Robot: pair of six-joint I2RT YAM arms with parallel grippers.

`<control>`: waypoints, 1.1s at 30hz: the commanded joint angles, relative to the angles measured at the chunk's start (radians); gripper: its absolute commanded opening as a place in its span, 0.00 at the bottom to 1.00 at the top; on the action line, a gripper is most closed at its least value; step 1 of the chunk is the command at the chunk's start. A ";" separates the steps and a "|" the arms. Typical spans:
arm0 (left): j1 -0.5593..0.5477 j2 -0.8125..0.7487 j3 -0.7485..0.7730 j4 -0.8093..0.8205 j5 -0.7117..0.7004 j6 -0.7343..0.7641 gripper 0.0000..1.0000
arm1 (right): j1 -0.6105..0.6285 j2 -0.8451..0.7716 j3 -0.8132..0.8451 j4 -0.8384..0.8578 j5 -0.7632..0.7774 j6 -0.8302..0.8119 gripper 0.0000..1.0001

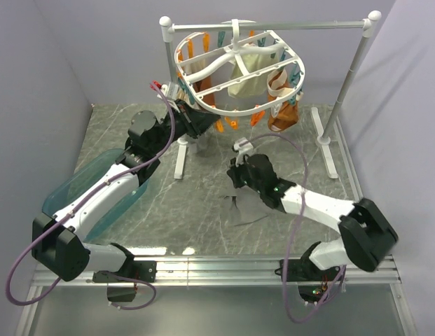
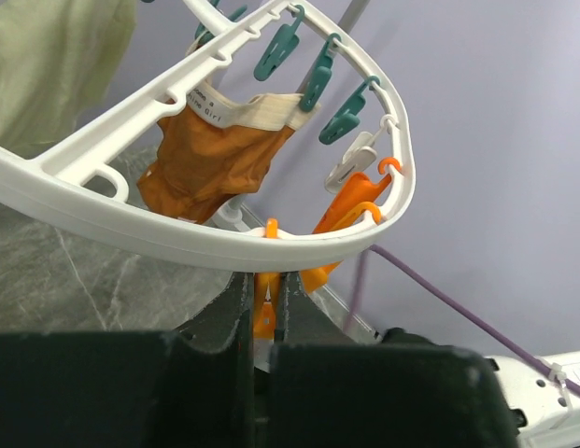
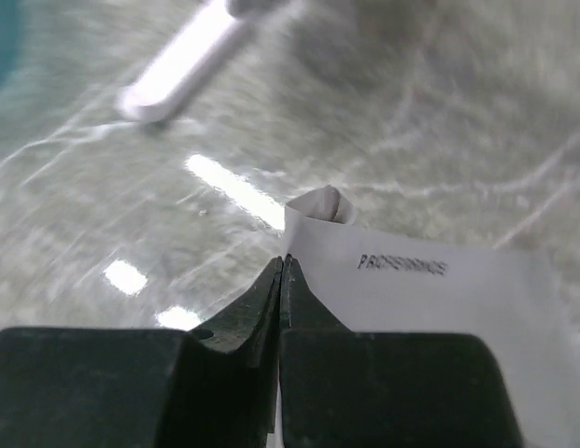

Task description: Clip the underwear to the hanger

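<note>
white rail stand [image 1: 273, 26] at tabletop [image 1: 203, 203] back | brown-orange garment [image 1: 284, 115] hangs beside cream cloth [image 1: 251, 75] | teal container [image 1: 87, 175] left

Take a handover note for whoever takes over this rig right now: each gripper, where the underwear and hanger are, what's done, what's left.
Left gripper: shut on an orange peg under the near rim of the hanger.
Right gripper: shut on an edge of the underwear, low over the table, apart from the hanger.
Done: peg and underwear both gripped.
Left: raise the underwear to the peg and clip it.
</note>
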 commanded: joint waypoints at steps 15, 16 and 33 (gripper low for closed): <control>0.012 0.022 -0.006 0.048 0.135 -0.048 0.00 | -0.038 -0.406 -0.334 0.590 -0.162 -0.394 0.00; 0.010 0.024 -0.006 0.048 0.141 -0.049 0.00 | -0.041 -0.413 -0.335 0.590 -0.174 -0.394 0.00; 0.010 0.027 -0.001 0.037 0.138 -0.052 0.00 | 0.090 -0.135 -0.184 0.351 -0.378 -0.302 0.00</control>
